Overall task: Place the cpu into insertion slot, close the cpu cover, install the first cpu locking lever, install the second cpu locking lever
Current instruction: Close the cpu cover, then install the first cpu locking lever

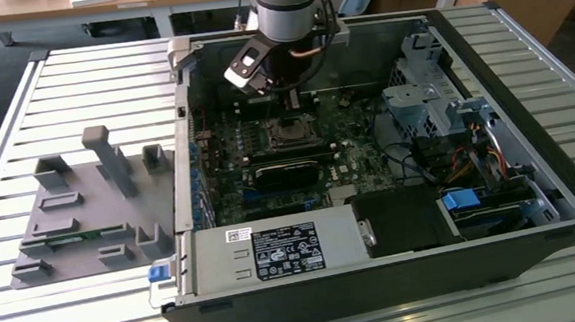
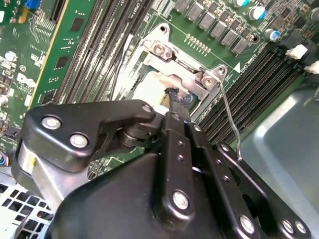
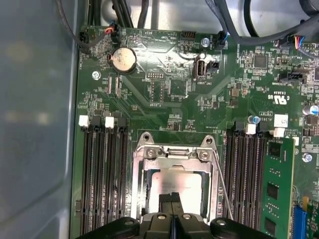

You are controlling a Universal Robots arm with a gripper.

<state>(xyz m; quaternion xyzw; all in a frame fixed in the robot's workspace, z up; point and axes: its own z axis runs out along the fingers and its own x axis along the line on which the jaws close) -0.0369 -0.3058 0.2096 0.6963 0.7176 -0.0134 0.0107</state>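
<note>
I see an open computer case (image 1: 549,206) lying on its side on a slatted counter (image 1: 76,79), with a grey fixture tray (image 1: 80,223) beside it on the exterior view's left. The case holds the green motherboard (image 3: 164,99), a power supply box and a drive cage.

My arm reaches down into the case over the insertion slot (image 1: 290,133). In the first wrist view the slot holds the cpu (image 3: 174,181), its pale metal top showing through the square window of the cpu cover (image 3: 172,155). So I judge that placing the chip is done. The cover looks lowered over it, though from these angles I cannot be sure it sits fully flat.

A thin wire locking lever (image 3: 221,189) runs along one side of the slot. In the second wrist view it (image 2: 228,114) stands up off the board, so I judge it unlatched; the other lever I cannot make out.

The end effector (image 2: 177,99) has its fingers pressed together, holding nothing, with its tip at the window's edge.
</note>
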